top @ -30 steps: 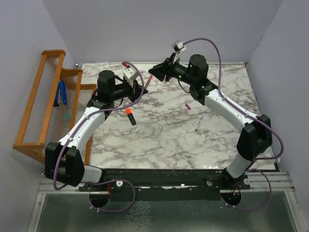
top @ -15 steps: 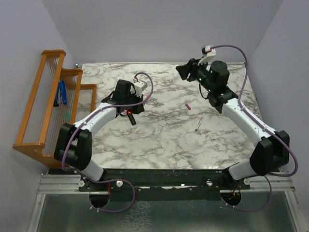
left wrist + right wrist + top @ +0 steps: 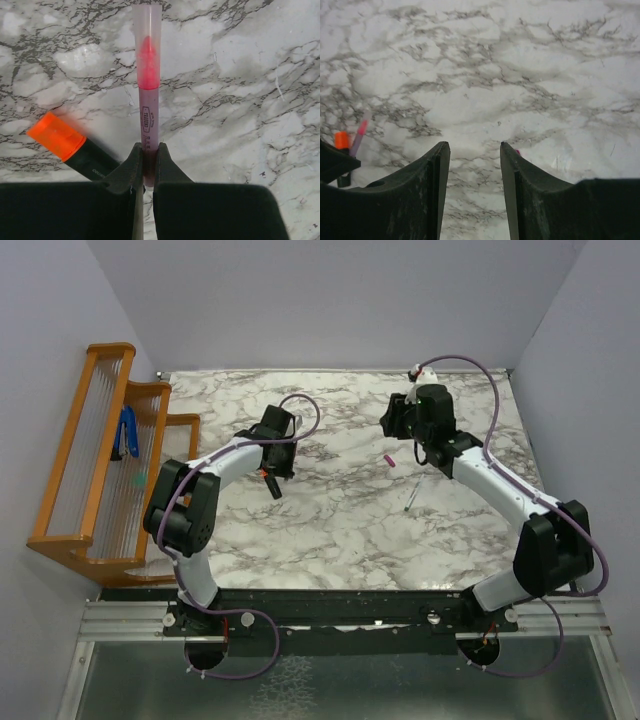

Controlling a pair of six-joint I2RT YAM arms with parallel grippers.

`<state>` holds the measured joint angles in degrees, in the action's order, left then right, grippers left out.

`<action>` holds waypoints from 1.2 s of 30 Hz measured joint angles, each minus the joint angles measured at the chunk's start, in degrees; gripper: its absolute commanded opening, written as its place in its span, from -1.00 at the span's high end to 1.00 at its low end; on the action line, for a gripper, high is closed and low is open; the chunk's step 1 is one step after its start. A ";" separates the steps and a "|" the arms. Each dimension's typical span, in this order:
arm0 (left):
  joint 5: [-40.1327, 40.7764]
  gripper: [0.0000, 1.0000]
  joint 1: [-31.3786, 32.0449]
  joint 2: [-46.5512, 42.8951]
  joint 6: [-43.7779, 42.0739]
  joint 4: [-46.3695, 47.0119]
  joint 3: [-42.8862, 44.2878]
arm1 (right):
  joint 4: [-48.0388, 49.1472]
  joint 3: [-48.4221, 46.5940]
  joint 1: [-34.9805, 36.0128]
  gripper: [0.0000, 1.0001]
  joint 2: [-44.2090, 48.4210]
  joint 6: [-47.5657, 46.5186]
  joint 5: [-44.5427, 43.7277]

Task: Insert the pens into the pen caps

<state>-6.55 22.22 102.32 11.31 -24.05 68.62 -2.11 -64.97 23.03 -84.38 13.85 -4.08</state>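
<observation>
I have the left fingers (image 3: 131,167) pinched fully shut on the tail of the pinkish pen (image 3: 149,107), which sticks straight out from them over the table (image 3: 330,530), just beside the black marker (image 3: 94,161). The marker lies flat with its orange end (image 3: 55,136) pointing away. A pale cap (image 3: 147,25) seems to sit over the pen's pink tip, so I judge that pair done. The right fingers (image 3: 434,170) hang about half open and hold nothing, well to the right of the marker. The magenta cap (image 3: 390,460) lies on the table just in front of them. The greyish pen (image 3: 411,498) lies further right of the marker than that cap. That pen looks light, stiff and smooth, so I expect it to swivel in a two-point pinch. I would take it mid-barrel and leave the tip free. The cap is tiny and may skid or roll, so I would close across its sides and leave its mouth clear.
</observation>
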 measured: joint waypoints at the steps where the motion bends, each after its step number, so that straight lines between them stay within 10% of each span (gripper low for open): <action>1: 0.81 1.00 0.48 1.40 0.13 -0.46 0.72 | -1.25 -0.24 0.00 0.03 -1.27 0.00 -0.24; 11: 4.26 0.70 2.25 6.95 0.26 -3.23 5.25 | -10.58 -0.07 0.00 0.03 -7.43 1.31 -1.92; 17: 4.68 1.00 2.19 8.07 -0.09 -3.76 6.19 | -12.90 3.32 0.00 0.02 -7.32 4.02 -5.25; 22: 4.81 0.55 2.19 8.31 -0.70 -4.02 6.49 | -16.48 9.22 0.00 0.02 -4.31 7.17 -8.52; 27: 5.77 1.00 2.19 8.31 -1.42 -4.17 6.54 | -19.28 14.05 0.00 0.01 -0.63 9.55 -10.84; 36: 6.71 0.94 2.19 8.31 -3.28 -4.42 6.60 | -21.55 16.35 -0.02 0.04 0.13 13.07 -16.26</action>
<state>0.16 24.40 110.63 8.03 -28.47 75.22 -23.66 -48.62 23.00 -84.25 26.92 -20.34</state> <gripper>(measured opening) 0.029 0.491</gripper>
